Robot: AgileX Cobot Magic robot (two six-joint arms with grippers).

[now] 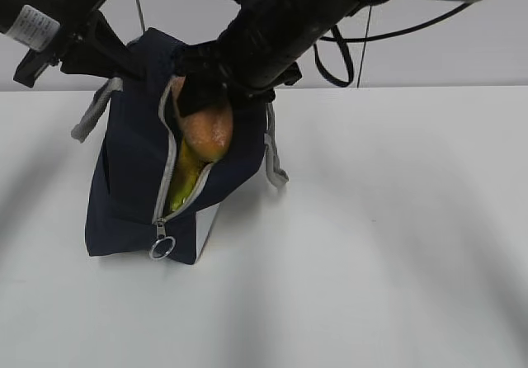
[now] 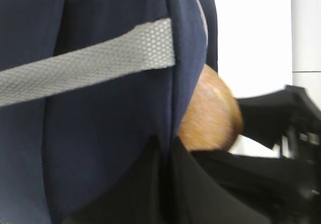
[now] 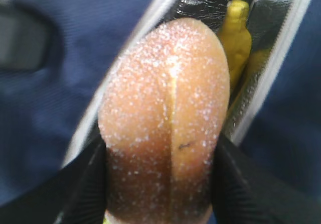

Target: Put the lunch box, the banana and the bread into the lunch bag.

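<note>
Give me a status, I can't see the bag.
Right gripper shut on bread, at lunch bag mouth. Left gripper shut, holding bag fabric. Banana already inside. Nothing blocking.

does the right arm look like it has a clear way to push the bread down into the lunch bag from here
Probably yes. The right claw grips the bread right at the lunch bag's unzipped mouth, which gapes wide. The banana already lies inside beyond it, so the fit may be snug.
</note>
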